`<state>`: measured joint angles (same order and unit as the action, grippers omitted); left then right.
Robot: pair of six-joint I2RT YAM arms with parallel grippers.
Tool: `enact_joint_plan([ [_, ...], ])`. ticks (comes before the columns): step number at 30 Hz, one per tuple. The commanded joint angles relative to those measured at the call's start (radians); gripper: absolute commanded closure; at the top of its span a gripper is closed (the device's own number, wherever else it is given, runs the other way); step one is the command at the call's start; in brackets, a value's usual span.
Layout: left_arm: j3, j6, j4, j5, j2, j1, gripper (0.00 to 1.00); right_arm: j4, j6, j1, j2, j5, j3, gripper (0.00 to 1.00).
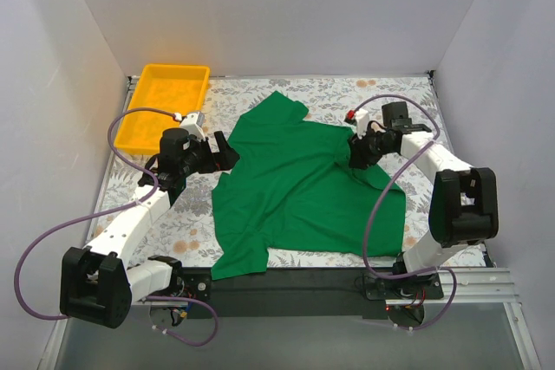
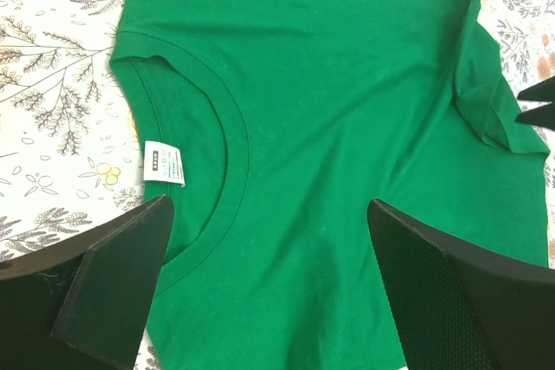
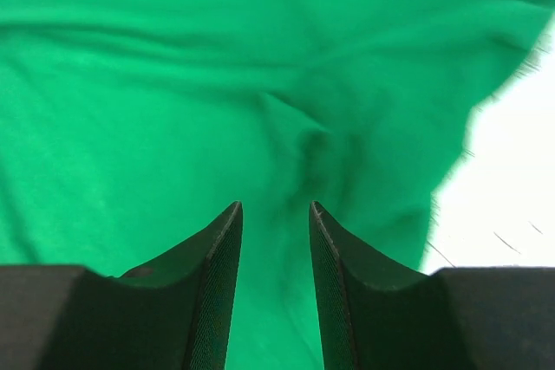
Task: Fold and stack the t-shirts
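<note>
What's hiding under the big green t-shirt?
The green t-shirt lies spread on a flowery table cover, which shows around it. Whether anything else lies beneath cannot be seen, because the shirt covers that part.

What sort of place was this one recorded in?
Likely a lab robot cell, not a home: plain white walls enclose a floral-covered table, and a left arm and right arm are bolted at its near edge.

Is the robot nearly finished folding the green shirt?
Not nearly. The green t-shirt lies spread out, rumpled, no neat fold showing. The left end effector and right end effector hang open over it, holding nothing. Folding and stacking are all left.
</note>
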<state>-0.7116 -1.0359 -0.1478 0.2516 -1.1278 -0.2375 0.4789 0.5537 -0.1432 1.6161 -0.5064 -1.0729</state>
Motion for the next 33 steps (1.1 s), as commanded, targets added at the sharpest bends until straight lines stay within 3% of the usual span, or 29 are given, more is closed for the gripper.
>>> enact_joint_plan([
  [1, -0.005, 0.014, 0.020, 0.000, 0.033, 0.004, 0.06, -0.002, 0.002, 0.066, -0.036, 0.022, -0.038, 0.56],
  [9, -0.005, 0.013, 0.021, 0.003, 0.030, 0.003, 0.06, 0.024, -0.071, 0.090, 0.105, -0.058, -0.130, 0.55],
  [16, -0.005, 0.014, 0.020, 0.002, 0.025, 0.003, 0.06, 0.078, -0.043, 0.065, 0.188, -0.138, -0.217, 0.45],
  [27, -0.005, 0.016, 0.021, 0.005, 0.022, 0.003, 0.06, 0.089, 0.005, 0.033, 0.243, -0.054, -0.268, 0.41],
  [33, -0.003, 0.016, 0.021, 0.003, 0.022, 0.003, 0.06, 0.132, 0.074, 0.033, 0.275, -0.086, -0.300, 0.36],
])
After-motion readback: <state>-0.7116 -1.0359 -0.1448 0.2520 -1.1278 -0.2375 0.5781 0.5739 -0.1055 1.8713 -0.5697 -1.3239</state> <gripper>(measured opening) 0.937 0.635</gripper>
